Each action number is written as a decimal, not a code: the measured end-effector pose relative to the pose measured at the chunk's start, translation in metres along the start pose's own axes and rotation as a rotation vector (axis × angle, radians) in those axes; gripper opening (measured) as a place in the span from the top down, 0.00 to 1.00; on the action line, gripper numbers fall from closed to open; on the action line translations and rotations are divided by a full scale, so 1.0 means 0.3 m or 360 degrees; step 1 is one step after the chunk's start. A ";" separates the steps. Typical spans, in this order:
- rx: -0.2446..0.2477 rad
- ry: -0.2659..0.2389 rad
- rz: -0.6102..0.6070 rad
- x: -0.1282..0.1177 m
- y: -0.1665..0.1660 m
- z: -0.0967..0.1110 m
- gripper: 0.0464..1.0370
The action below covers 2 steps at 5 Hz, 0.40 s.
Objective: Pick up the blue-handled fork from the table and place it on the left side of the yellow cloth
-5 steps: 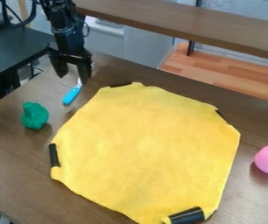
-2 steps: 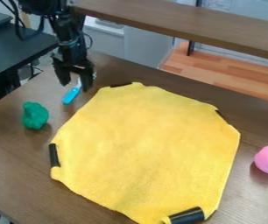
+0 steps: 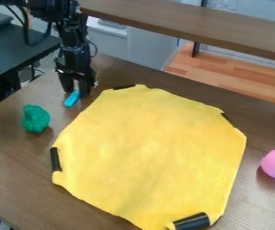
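Black gripper [image 3: 76,92] over table [image 3: 19,166], by blue handle [image 3: 71,99]. Jaws part open, small gap, not squeezed shut. Can't tell if touching handle. Green toy [image 3: 36,119] near.

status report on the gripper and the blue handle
Gripper low at blue handle, jaws apart. Green lump and yellow cloth nearby, neither in the way.
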State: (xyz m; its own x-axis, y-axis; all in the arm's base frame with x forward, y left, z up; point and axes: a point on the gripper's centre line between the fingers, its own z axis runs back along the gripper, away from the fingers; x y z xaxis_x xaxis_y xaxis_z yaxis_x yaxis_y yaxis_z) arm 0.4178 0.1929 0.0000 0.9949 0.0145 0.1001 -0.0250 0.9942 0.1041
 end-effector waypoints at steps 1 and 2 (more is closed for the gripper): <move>0.0016 0.0006 -0.0017 -0.003 0.007 0.000 0.67; -0.0007 -0.0003 -0.0049 -0.010 -0.007 -0.004 0.81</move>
State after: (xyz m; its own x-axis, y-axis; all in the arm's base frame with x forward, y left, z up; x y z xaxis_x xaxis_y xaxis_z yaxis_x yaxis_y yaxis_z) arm 0.4151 0.1910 -0.0016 0.9950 -0.0163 0.0986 0.0061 0.9947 0.1031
